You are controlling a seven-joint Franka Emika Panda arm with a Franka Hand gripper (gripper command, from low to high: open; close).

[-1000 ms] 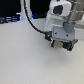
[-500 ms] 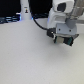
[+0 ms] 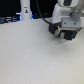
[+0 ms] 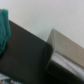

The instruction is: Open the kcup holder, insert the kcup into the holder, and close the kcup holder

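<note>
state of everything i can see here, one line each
white and black robot gripper: low over the white table, fingers hidden, open or shut unclear
white table surface: bare where visible
dark boxy unit with grey panel: close to wrist camera, too blurred to tell open or closed

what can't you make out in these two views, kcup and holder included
- kcup: seen in neither view.
- kcup holder: the wrist view shows only a blurred dark surface, cut off by the picture's edges; no drawer or slots can be made out.
- hand: in the exterior view its fingers are too blurred to tell whether they are open or shut.
</note>
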